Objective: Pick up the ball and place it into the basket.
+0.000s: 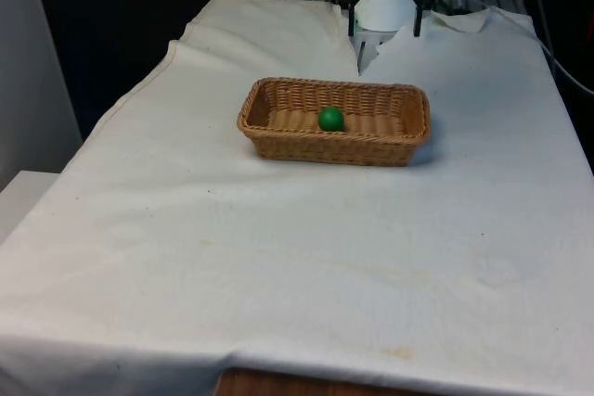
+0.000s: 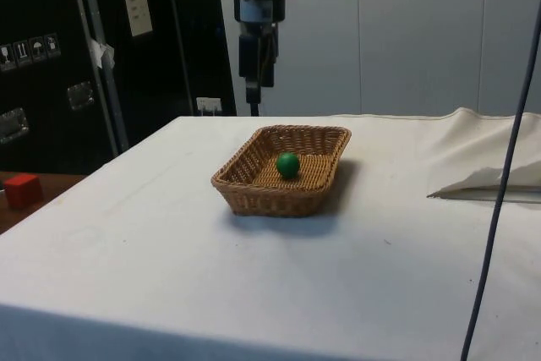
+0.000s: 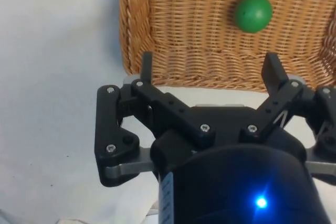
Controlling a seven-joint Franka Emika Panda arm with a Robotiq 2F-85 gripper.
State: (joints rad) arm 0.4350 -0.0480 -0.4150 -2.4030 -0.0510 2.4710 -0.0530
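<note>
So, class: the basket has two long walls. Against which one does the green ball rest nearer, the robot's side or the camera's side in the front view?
The long wall on the robot's side: the green ball lies in the basket a little nearer to it.

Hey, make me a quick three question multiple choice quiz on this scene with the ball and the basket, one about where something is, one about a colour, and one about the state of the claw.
1. Where is the ball?
A. On the cloth beside the basket
B. Inside the basket
C. Held in the claw

2. What colour is the ball?
A. Red
B. Yellow
C. Green

3. How is the claw right now?
A. Open and empty
B. Shut on the ball
C. Shut on the basket's rim

Answers:
1 B, the ball lies on the basket's woven floor.
2 C, it looks green in every view.
3 A, the wrist view shows the fingers spread apart with nothing between them.
</note>
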